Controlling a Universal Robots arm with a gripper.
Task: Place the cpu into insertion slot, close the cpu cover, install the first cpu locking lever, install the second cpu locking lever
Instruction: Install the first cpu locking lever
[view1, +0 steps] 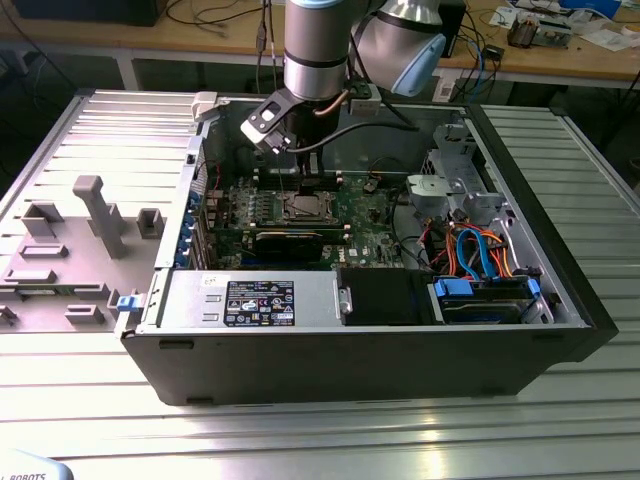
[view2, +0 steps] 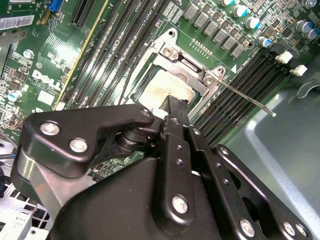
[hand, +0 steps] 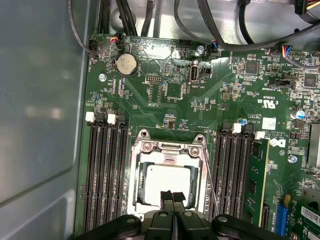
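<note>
First wrist view, then: where do we find the chip (hand: 167, 177)?

We see it lying in the socket (hand: 140, 187). Its pale metal top shows through the window of the cover (hand: 167, 147), which lies down around it. In the second wrist view the chip (view2: 167, 87) sits the same way, framed by the cover (view2: 192, 62).

And the tool (hand: 173, 196)?

Narrow. We see its two black fingers (hand: 167, 197) pressed together, with the tips just over the edge of the chip. Whether they touch the metal we cannot tell. The second wrist view shows the tool (view2: 174, 106) likewise, fingers closed side by side above the chip.

What about the lever (hand: 210, 180)?

It is a thin metal rod beside the socket. It starts at a corner of the cover and slants away toward the memory slots (hand: 235, 175). In the second wrist view the lever (view2: 247, 98) stands clear of the cover, its free end out past the slots.

And further out?

We see green board (hand: 165, 100) all round the socket, with a round coin battery (hand: 126, 64) well apart from it. In the exterior view the tool (view1: 302, 185) reaches down into an open computer case (view1: 350, 360), which lies on a ribbed metal surface (view1: 300, 440). Grey plastic holders (view1: 95, 215) stand at the exterior view's left.
</note>
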